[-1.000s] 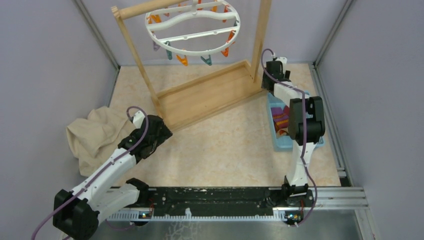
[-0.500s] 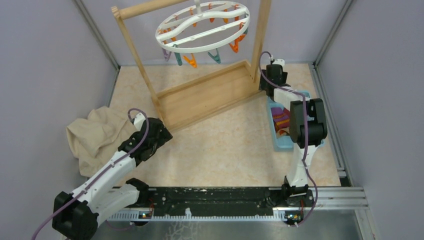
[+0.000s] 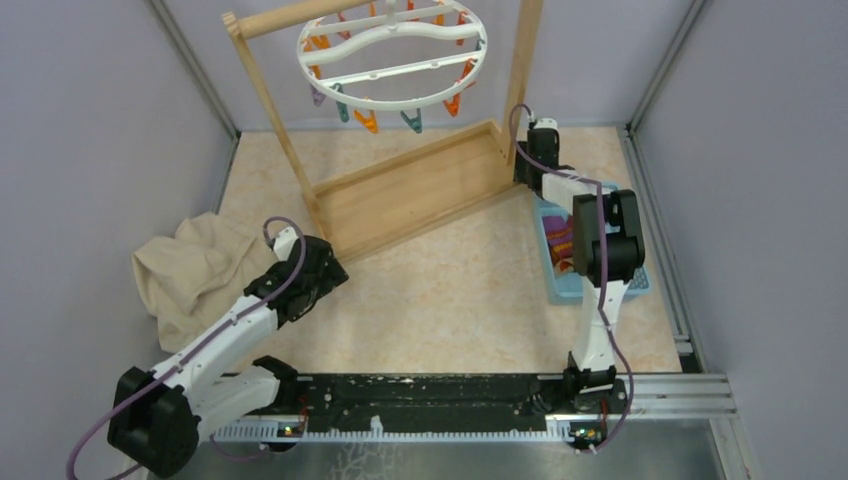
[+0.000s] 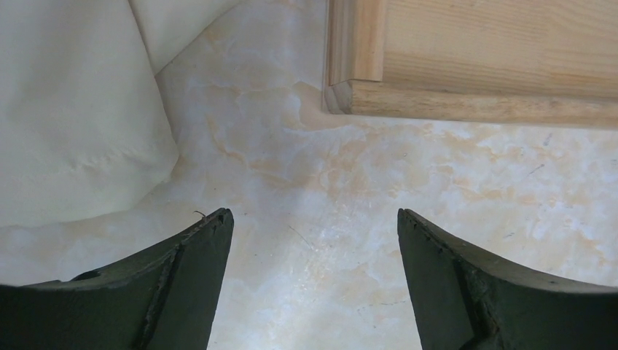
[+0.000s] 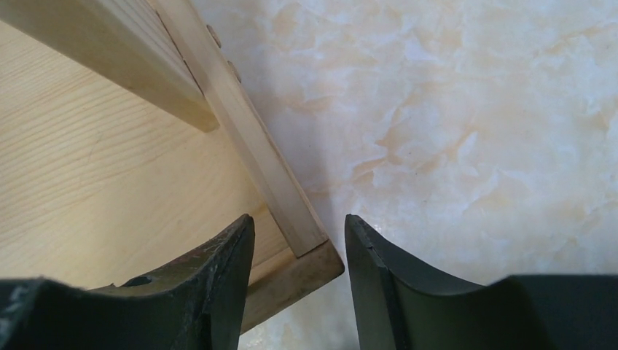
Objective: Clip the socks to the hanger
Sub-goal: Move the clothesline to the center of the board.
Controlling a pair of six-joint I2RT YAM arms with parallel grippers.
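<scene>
Marble tabletop [image 3: 450,290]. Left gripper [image 4: 313,219] wide open, empty. Right gripper [image 5: 298,219] half-open, astride stand [image 5: 109,182] corner; closing risks dragging it, swinging hanger [image 3: 400,70].

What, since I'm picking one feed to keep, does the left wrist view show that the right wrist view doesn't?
Only left wrist: the beige cloth beside the open left gripper. Only right wrist: a wooden post and the right gripper straddling the corner rim. Both: the wooden stand base and marbled tabletop.
</scene>
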